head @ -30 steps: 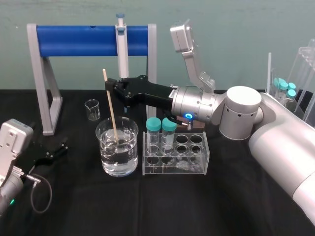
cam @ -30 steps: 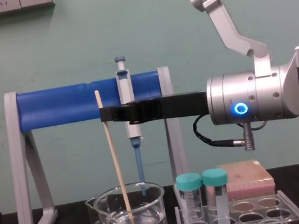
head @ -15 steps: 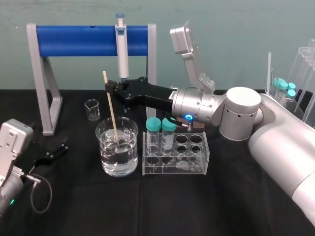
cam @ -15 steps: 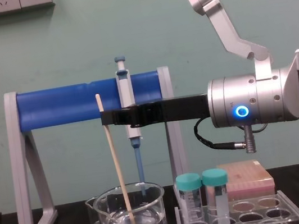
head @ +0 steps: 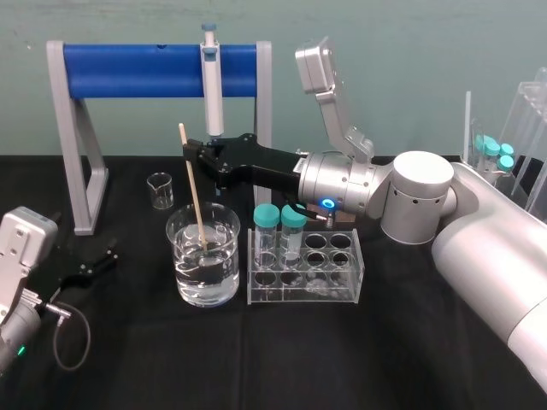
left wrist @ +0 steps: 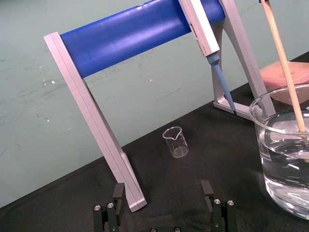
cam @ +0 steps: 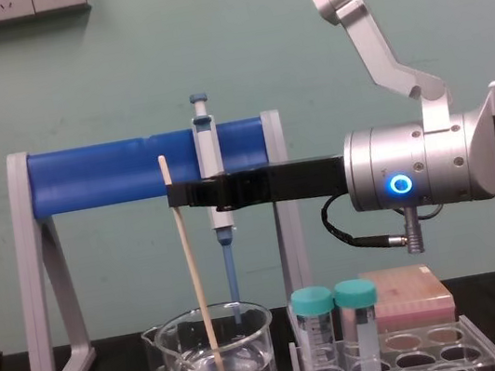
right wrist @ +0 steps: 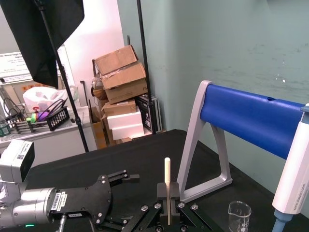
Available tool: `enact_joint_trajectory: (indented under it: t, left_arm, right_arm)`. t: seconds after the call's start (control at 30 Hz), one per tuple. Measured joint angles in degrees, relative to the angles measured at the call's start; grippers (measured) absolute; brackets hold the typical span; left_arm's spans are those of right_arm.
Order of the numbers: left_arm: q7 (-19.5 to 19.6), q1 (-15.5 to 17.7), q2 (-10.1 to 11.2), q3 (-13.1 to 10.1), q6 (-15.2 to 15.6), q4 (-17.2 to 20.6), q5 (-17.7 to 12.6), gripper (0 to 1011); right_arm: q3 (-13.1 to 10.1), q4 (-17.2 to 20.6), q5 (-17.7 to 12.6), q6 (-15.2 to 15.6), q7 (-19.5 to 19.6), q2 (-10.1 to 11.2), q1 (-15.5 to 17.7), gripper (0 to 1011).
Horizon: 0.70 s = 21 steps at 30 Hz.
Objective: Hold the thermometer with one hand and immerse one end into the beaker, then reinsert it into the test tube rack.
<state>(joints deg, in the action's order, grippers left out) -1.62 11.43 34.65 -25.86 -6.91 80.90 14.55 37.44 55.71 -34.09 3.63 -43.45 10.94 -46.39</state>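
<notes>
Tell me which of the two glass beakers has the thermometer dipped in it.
The large beaker next to the test tube rack: the thermometer stands with its lower end inside. The small beaker behind it has nothing in it.

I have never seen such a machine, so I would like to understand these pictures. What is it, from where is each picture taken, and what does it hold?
This is a robot with two arms, each ending in a pincer. One picture looks down from its head, one looks across the table from its chest, and one comes from each wrist. On the black table stand a large beaker of clear liquid, a clear rack with two capped tubes, a small beaker and a blue stand carrying a pipette. The right pincer is shut on a thermometer, whose lower end is dipped in the large beaker. The left pincer lies open and empty, low on the robot's left.
</notes>
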Motion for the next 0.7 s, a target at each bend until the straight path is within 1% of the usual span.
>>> enact_joint_trajectory:
  t: [0.7]
  left_arm:
    - [0.0, 0.0, 0.0, 0.0, 0.0, 0.0, 0.0, 1004]
  right_arm:
    - [0.0, 0.07, -0.05, 0.0, 0.02, 0.0, 0.0, 38]
